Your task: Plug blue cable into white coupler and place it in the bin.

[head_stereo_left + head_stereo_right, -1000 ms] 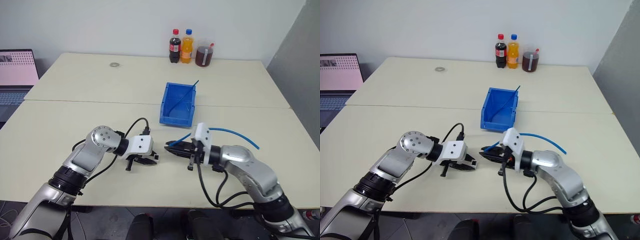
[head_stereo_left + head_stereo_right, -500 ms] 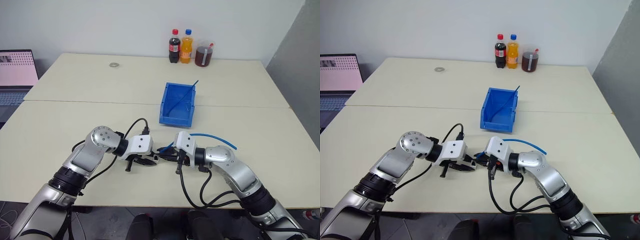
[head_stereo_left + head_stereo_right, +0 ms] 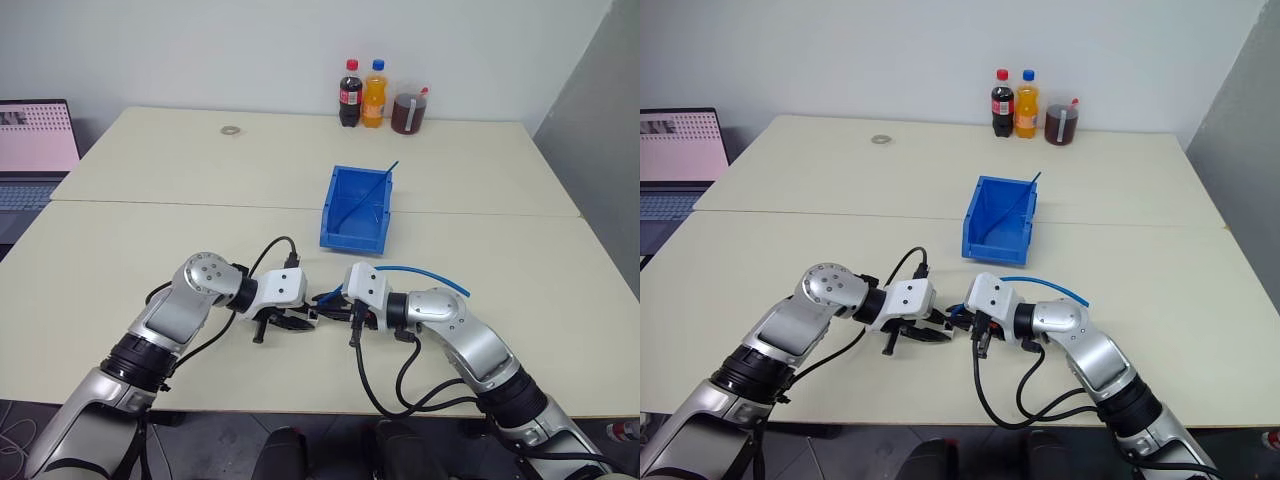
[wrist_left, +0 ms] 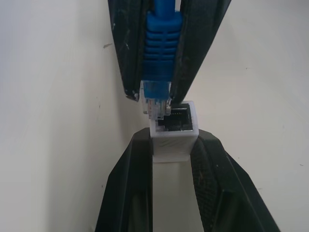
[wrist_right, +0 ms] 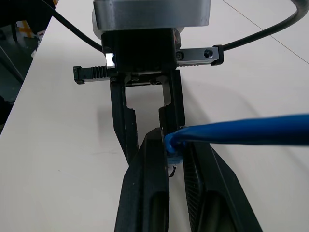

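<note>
Right gripper pinches the blue cable, plug pointing toward the white coupler, clamped in the left gripper; tip half hidden.

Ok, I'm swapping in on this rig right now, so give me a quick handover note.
Left gripper: shut on the white coupler, socket facing the plug.
Right gripper: shut on the blue cable just behind its clear plug.
Plug tip sits at the socket's edge, off to one side, not seated.
The bin stands farther back on the table; a thin dark-blue strand leans in it.
Done: both parts gripped and brought together.
Left: align, push the plug in, place the assembly in the bin.
</note>
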Controlling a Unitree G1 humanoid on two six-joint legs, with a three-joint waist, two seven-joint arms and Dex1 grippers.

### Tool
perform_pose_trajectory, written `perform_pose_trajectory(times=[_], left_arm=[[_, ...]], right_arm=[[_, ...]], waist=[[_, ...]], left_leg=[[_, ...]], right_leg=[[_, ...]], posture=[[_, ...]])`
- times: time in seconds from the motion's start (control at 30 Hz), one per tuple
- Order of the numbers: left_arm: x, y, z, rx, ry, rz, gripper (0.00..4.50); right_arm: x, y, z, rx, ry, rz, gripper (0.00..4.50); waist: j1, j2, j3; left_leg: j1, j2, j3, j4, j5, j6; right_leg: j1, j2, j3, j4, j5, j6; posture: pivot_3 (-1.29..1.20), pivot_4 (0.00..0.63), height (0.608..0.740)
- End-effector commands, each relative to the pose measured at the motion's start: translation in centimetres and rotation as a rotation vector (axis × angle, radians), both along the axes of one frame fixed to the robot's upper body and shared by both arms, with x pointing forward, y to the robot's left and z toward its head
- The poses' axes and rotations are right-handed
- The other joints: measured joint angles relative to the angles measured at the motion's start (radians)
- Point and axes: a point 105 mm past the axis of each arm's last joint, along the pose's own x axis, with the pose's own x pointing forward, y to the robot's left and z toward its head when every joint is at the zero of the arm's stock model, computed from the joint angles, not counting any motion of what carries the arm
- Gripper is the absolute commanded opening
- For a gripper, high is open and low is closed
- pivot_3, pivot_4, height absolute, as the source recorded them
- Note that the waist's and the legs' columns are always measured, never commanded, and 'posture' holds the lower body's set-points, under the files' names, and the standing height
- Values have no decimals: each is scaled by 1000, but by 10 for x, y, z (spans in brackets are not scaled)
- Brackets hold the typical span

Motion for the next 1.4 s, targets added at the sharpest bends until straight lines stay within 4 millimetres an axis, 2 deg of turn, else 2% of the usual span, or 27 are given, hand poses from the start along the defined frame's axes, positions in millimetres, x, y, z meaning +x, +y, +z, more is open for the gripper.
perform_pose_trajectory(times=[0.03, 0.6, 0.83, 0.97, 1.13, 1.4], left_arm=[[-3, -4, -11, 8, 44, 13, 752], [-2, -9, -11, 4, 53, 27, 752], [0, -10, -11, 2, 48, 36, 752], [0, -10, -11, 0, 47, 35, 752], [-1, -12, -11, -6, 42, 30, 752], [-1, -14, -11, -15, 33, 26, 752]], right_arm=[[-4, 2, 0, -25, -16, 30, 135], [-5, 6, -8, -156, -33, 86, 134], [-11, 8, -8, -166, -1, 116, 134], [-7, 8, -6, -154, 0, 95, 134], [-2, 8, -7, -109, 42, 75, 134], [-12, 12, -20, -97, 161, 161, 134]], waist=[[0, 0, 0], [2, 3, -4], [3, 3, -6], [4, 4, -6], [4, 4, -6], [4, 4, -6]], left_leg=[[0, 0, 0, 0, 0, 0], [2, -1, -1, 1, 0, 0], [2, -1, 0, 1, 0, 0], [2, -1, -1, 1, 0, 0], [2, -1, -1, 1, 0, 0], [2, -1, -1, 1, 0, 0]], right_leg=[[0, 0, 0, 0, 0, 0], [3, -1, 0, 0, 0, 0], [3, -2, 0, 0, 0, 0], [3, -3, 0, 0, 0, 0], [3, -3, 0, 0, 0, 0], [3, -3, 0, 0, 0, 0]], posture=[[0, 150, 740], [0, 150, 740], [0, 150, 740], [0, 150, 740], [0, 150, 740], [0, 150, 740]])
